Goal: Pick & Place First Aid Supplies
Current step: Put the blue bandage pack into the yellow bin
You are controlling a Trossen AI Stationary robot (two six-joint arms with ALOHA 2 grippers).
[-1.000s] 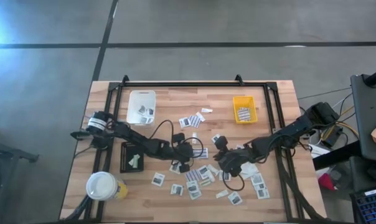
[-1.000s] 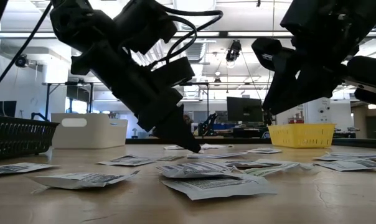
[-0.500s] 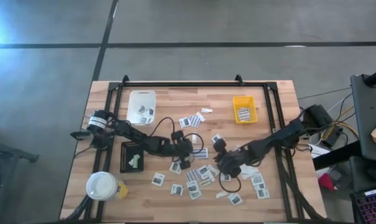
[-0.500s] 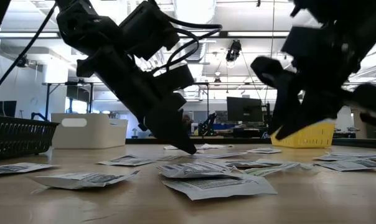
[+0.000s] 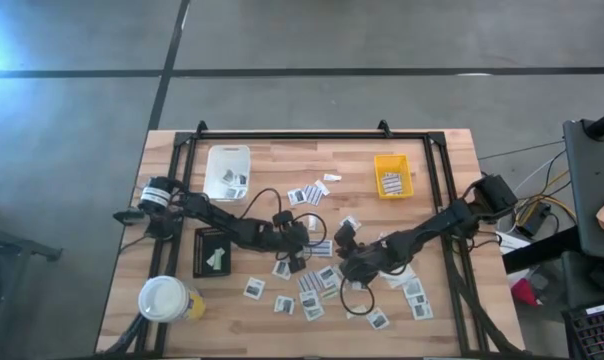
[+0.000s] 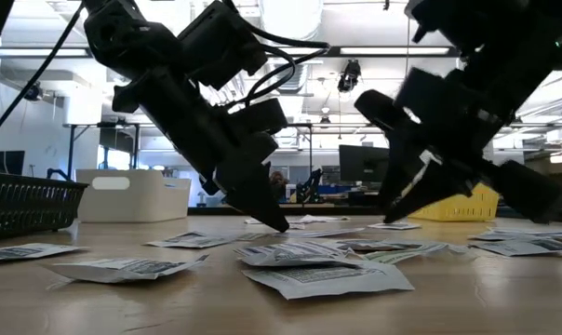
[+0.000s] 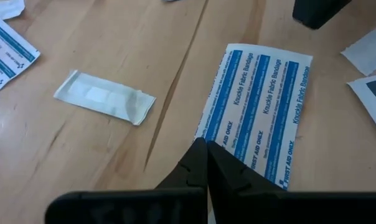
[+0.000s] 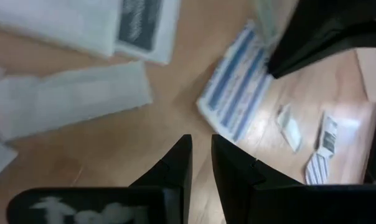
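**Left jaws closed at the striped packet's edge**

Since a second ago the left gripper (image 7: 206,149) has gone from spread to fully closed, fingertips together at the near edge of the blue-striped packet (image 7: 258,112). Whether they have pinched that edge I cannot tell; the packet lies flat on the tabletop (image 7: 113,155), near mid-table. Meanwhile the right gripper (image 8: 200,155) has lowered over the scattered white packets (image 5: 312,300), towards the same packet. Its jaws stand slightly apart with nothing between them, wood showing through the gap.

Judgement: this is the grasp step on the striped packet. If the pinch caught the edge, a lift and carry to a tray follows, perhaps the black tray (image 5: 214,252). Risk: a thin flat packet may slip out. Most supplies remain loose; task far from done.
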